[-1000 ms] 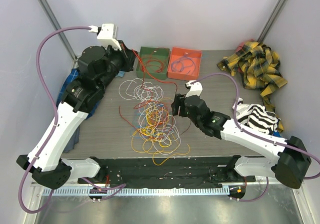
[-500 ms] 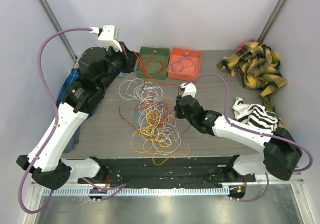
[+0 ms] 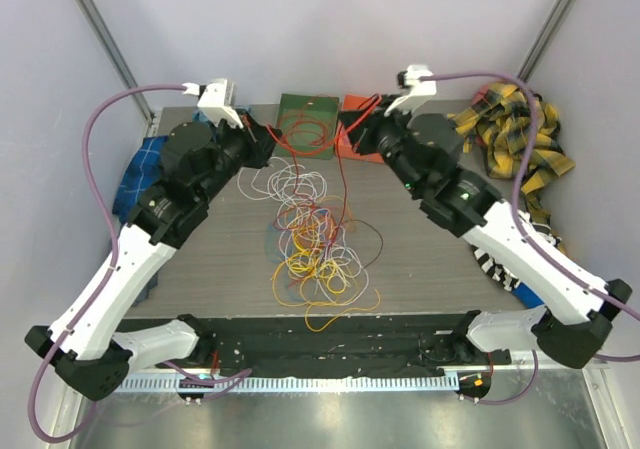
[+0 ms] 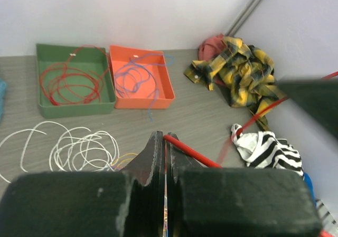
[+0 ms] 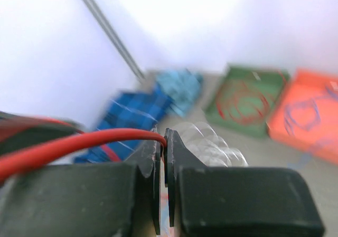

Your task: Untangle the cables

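My left gripper (image 4: 165, 139) is pinched tight on a red cable (image 4: 195, 153), which leaves the fingertips and runs off to the right above the table (image 3: 430, 259). My right gripper (image 5: 162, 134) is clamped just as tight on a red strand at its tips. That strand curves away to its left, and I cannot tell whether it is the same one.

Both grippers sit raised near the back, the left by the green tray (image 4: 74, 109) and the right over the orange tray (image 4: 145, 101). The rest of the cables (image 3: 315, 249) lie below and between them, mid-table.

There is bare table on either side of the heap. A plaid shirt (image 4: 237, 73) fills the back right corner, a striped cloth (image 4: 266, 147) lies at the right edge, and a blue cloth (image 3: 140, 164) at the left.

The heap is loose overlapping loops: white toward the trays, then yellow, orange and red, with one orange loop trailing toward the near edge. The green tray holds a red coil and the orange tray a blue one.
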